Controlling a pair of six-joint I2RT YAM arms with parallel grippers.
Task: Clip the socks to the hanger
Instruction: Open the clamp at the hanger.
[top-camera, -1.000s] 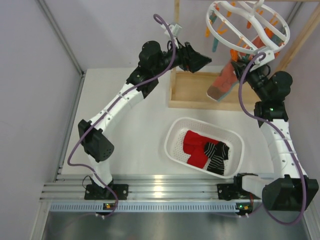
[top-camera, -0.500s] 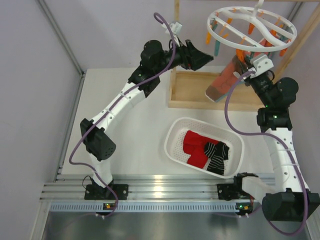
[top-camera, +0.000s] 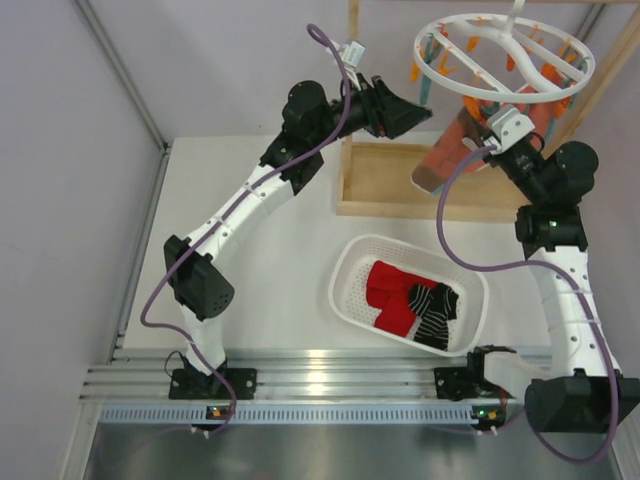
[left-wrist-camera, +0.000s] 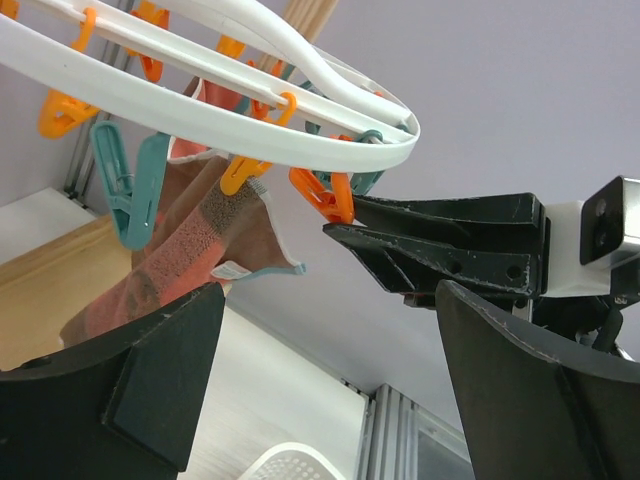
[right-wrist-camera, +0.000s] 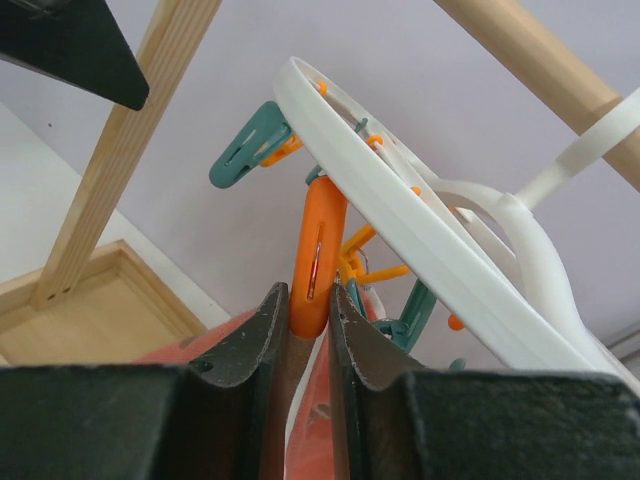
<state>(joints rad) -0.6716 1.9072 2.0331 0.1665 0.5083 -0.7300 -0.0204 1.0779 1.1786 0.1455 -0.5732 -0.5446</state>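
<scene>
The right gripper (right-wrist-camera: 308, 300) pinches an orange clip (right-wrist-camera: 318, 250) that hangs from the hanger (right-wrist-camera: 400, 205) ring just above its fingers. The left gripper (left-wrist-camera: 330, 300) is spread wide, just below the ring. The socks (top-camera: 385, 290) lie in the white basket (top-camera: 345, 262), well apart from both.

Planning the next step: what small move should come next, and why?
Probably send the open, empty left gripper a little way to a clip on the hanger and close it there: the right gripper squeezes an orange clip on the hanger, and the left one is already close to the ring.
</scene>
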